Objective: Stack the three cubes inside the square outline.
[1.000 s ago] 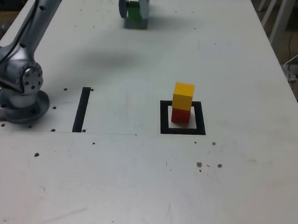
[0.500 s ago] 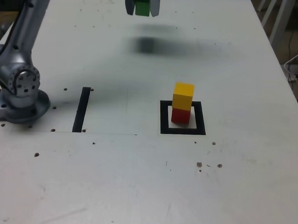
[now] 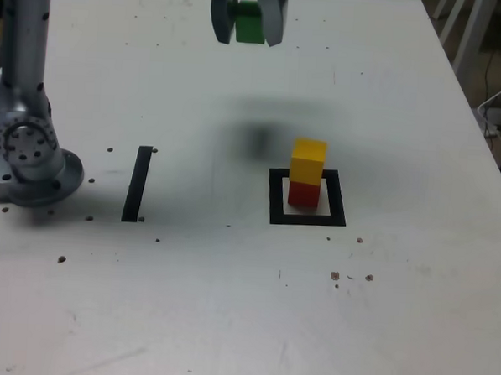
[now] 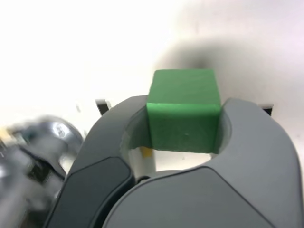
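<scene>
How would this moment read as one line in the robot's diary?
gripper: shut on green cube, held above table | stack: yellow cube on red cube inside square outline | next: probably place green on top

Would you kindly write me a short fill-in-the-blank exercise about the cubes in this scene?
1. The gripper is shut on the ____ cube.
2. The yellow cube sits on top of the ____ cube.
3. That two-cube stack stands inside the black ____ outline.

Missing words: green; red; square

fingers (image 3: 248,38) grip green cube (image 3: 249,23) aloft; yellow cube (image 3: 308,161) tops red cube (image 3: 303,193).
</scene>
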`<action>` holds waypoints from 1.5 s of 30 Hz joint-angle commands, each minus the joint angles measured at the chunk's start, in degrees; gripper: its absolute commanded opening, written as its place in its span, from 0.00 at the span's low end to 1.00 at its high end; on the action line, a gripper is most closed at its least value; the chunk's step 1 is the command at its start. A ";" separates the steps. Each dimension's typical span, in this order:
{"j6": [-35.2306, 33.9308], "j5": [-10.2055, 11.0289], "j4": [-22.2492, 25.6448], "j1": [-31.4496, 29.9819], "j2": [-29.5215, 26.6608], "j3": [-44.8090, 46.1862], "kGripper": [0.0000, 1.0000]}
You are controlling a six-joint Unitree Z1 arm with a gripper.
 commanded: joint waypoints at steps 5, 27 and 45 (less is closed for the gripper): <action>-6.16 -3.72 1.08 -8.30 -1.11 0.71 0.27; -19.55 -8.11 0.08 -21.53 6.01 -3.84 0.27; -19.63 -9.12 -2.57 -23.90 10.43 -5.04 0.27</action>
